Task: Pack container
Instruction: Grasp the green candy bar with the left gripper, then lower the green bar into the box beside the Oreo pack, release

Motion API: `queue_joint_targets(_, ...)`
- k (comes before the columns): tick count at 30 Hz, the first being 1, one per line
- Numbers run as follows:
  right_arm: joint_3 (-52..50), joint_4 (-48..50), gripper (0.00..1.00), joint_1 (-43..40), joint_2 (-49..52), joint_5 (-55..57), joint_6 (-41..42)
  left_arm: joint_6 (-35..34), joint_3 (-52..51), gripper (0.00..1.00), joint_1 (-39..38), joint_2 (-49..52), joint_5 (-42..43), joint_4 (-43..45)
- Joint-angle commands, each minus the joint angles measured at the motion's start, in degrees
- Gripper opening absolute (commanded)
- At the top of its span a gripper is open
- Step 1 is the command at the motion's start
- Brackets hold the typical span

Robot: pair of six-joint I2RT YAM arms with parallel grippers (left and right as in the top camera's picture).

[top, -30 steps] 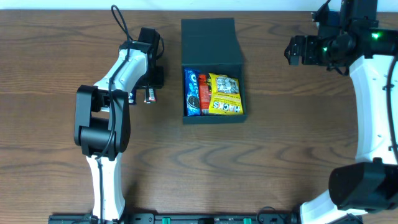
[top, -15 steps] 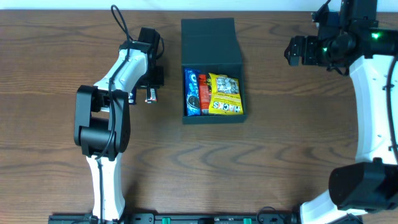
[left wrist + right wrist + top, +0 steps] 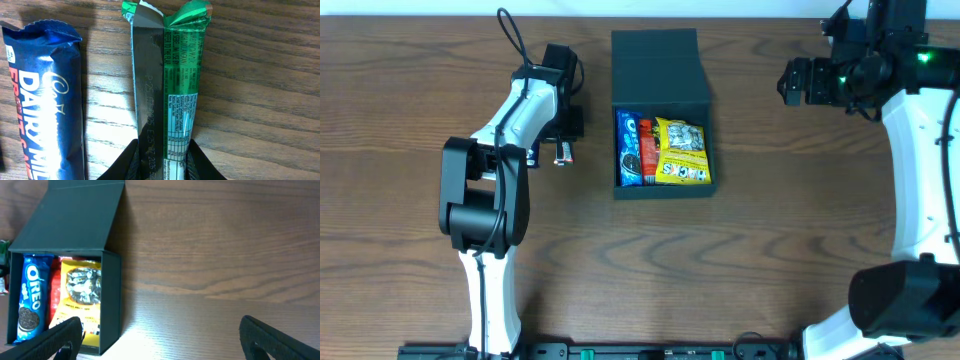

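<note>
The dark teal-black container (image 3: 662, 192) sits at the table's centre with its flap lid (image 3: 658, 62) open toward the back. Inside lie a blue Oreo pack (image 3: 629, 146), a red packet (image 3: 646, 148) and a yellow snack bag (image 3: 682, 152); they also show in the right wrist view (image 3: 30, 295). My left gripper (image 3: 161, 165) is shut on a green and silver snack bar (image 3: 167, 85) lying on the wood left of the container. A blue Dairy Milk bar (image 3: 47, 100) lies beside it. My right gripper (image 3: 160, 335) is open and empty, held high right of the container.
The wooden table (image 3: 770, 230) extends around the container. The left arm (image 3: 510, 130) reaches over the table's left part; the right arm (image 3: 920, 150) stands along the right edge.
</note>
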Motion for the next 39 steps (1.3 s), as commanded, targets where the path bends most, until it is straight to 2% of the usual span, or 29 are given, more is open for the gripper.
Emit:
queue_joint_targets(1,0.5,-0.1,0.99,-0.2,-1.0,-0.5,-0.2,-1.3,0.8,0.17,0.3,-0.9,0.2,-0.3)
queue_joint_targets(7,0.5,0.0,0.99,-0.2,-1.0,-0.5,-0.2,-1.6,0.8,0.15,-0.2,-5.8,0.2,-0.8)
queue_joint_targets(12,0.5,-0.1,0.99,-0.2,-1.0,-0.5,-0.2,-1.8,0.8,0.13,-4.3,-12.9,-0.7,-1.2)
queue_joint_targets(18,0.5,-0.3,0.99,-0.2,-1.0,-0.5,-0.2,-8.3,0.8,0.13,-12.2,-17.3,-0.4,-2.3)
queue_joint_targets(28,0.5,-0.9,0.99,-0.2,-1.0,-0.5,-0.2,-18.0,0.8,0.13,-24.0,-15.0,-0.2,-0.9)
queue_joint_targets(31,0.5,-1.6,0.99,-0.2,-1.0,-0.6,-0.2,-21.0,0.8,0.13,-24.4,-12.8,0.4,-1.2)
queue_joint_targets(39,0.5,-2.1,0.99,-0.2,-1.0,-2.0,-0.2,-21.2,0.8,0.13,-24.3,-8.9,1.7,-1.2)
